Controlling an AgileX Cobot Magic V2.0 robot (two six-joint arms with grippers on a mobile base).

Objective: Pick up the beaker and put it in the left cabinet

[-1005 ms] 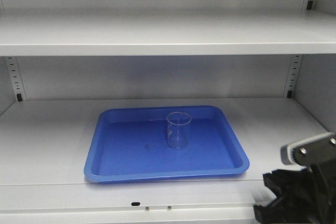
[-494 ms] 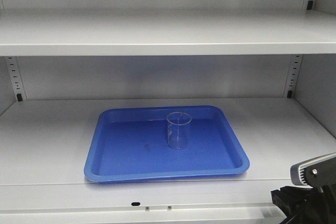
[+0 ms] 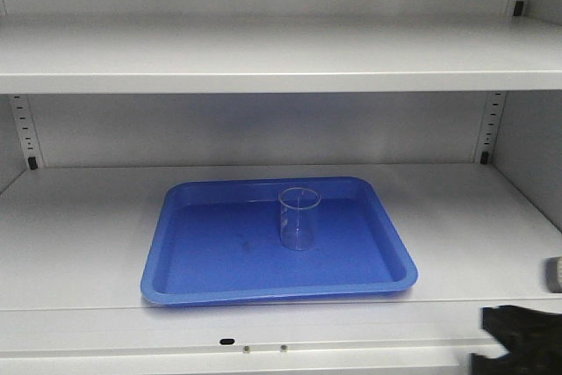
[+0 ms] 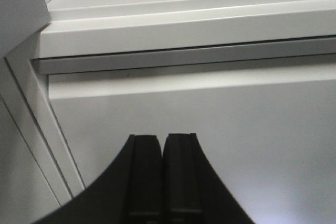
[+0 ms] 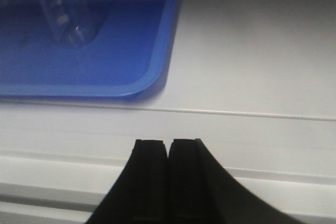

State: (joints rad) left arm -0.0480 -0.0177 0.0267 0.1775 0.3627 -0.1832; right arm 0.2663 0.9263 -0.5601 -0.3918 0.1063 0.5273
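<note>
Since one second ago the right pincer [image 5: 168,182] has moved to the right: in the front view only a dark piece of it is left at the bottom right corner, where before its grey housing showed much more. Its two black fingers [image 5: 149,182] are pressed together and hold nothing, and they are well apart from the glass. On the other side, the left pincer [image 4: 163,182] is also closed tight and empty, and it looks at a pale cabinet wall and ledge.

Beyond the right pincer lies the shallow blue plastic tray [image 3: 176,278] with rounded corners, near the front edge of the pale grey cabinet shelf [image 3: 70,234]. On this tray, a little behind its middle, the small clear glass beaker [image 3: 299,217] with flared rim stands upright and free.

So the beaker is already inside the tall grey-white cabinet [image 3: 263,50]. I judge that the placing is done and the arm is leaving; nothing looks in danger of falling
</note>
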